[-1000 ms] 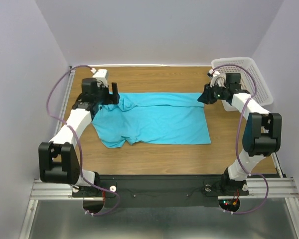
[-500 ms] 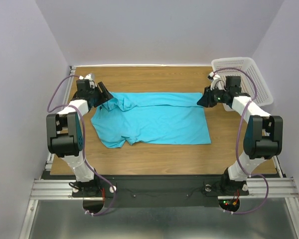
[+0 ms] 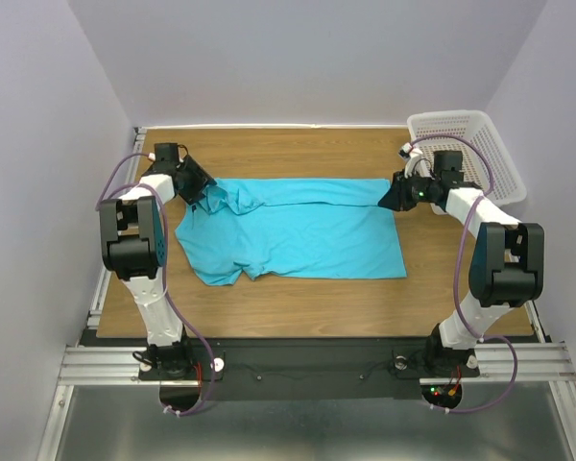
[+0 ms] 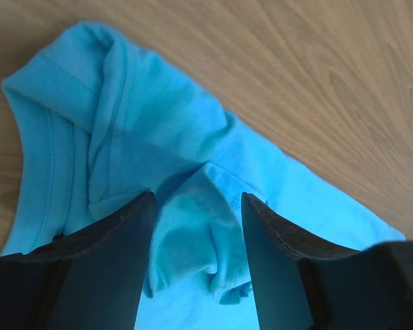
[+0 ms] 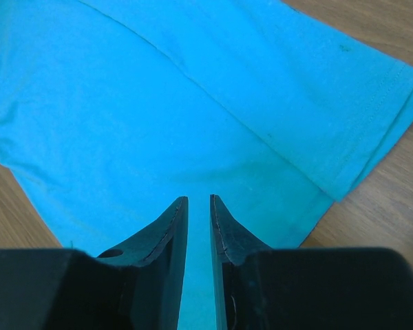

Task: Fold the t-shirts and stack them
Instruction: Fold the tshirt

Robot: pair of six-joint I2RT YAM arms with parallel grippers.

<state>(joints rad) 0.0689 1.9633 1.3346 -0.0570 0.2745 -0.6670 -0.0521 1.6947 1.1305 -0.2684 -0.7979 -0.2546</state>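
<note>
Fold starting: right gripper (image 5: 197,199) nearly closed, empty, above t-shirt (image 3: 307,235); left gripper (image 4: 196,199) jaws apart astride bunched fabric. Next: clamp, lift both.

Robotics lab test cell. A bare wooden table (image 3: 298,298) is boxed in by plain pale lilac walls (image 3: 38,144). Two white-and-black robot arms, left (image 3: 134,240) and right (image 3: 499,259), are bolted to aluminium rails (image 3: 96,365) at the table's near edge. Purple cables (image 3: 106,187) loop from them.
</note>
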